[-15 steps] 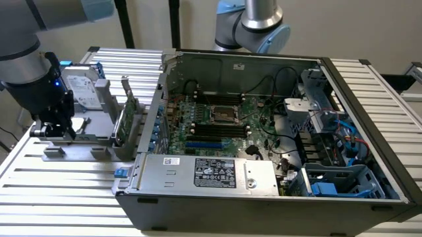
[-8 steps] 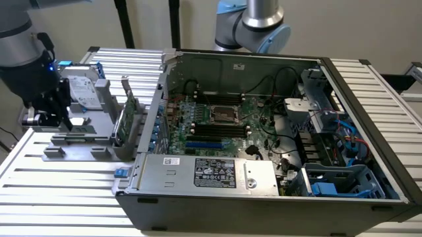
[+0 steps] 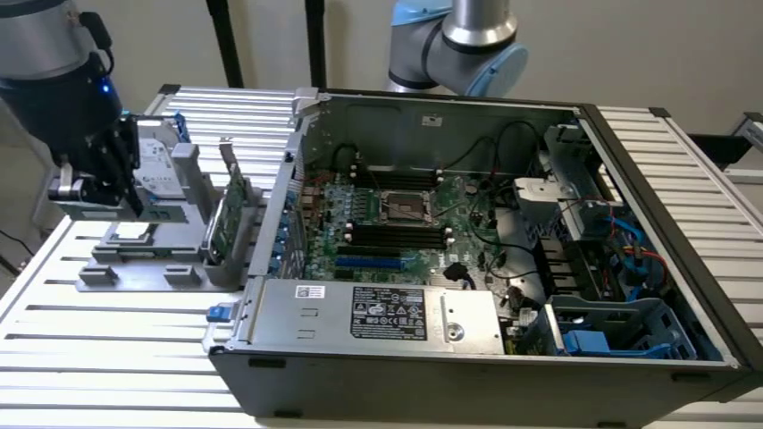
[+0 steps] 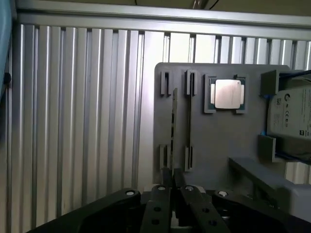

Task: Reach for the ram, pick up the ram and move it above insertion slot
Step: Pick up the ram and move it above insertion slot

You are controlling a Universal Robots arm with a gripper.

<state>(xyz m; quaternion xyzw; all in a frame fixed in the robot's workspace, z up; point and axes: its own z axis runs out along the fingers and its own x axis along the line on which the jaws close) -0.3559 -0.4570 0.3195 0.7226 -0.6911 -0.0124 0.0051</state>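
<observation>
I have the open computer case (image 3: 477, 375) on the slatted table (image 3: 107, 349), toward the exterior view's right. The parts holder (image 3: 131, 273) sits just beside it on the exterior view's left. Inside the case the motherboard (image 3: 394, 223) lies flat, with the power supply (image 3: 381, 313) nearer the camera and the drive cage (image 3: 608, 326) on the exterior view's right of it. On the holder I see one ram (image 4: 174, 116) standing on edge between slotted posts, the processor (image 4: 227, 93) in a pocket beside it, and the hard drive (image 4: 291, 116) beyond that. The expansion card (image 3: 232, 214) stands upright at the holder's edge nearest the case. My gripper (image 4: 172, 177) hangs over the holder, holding another ram.
</observation>
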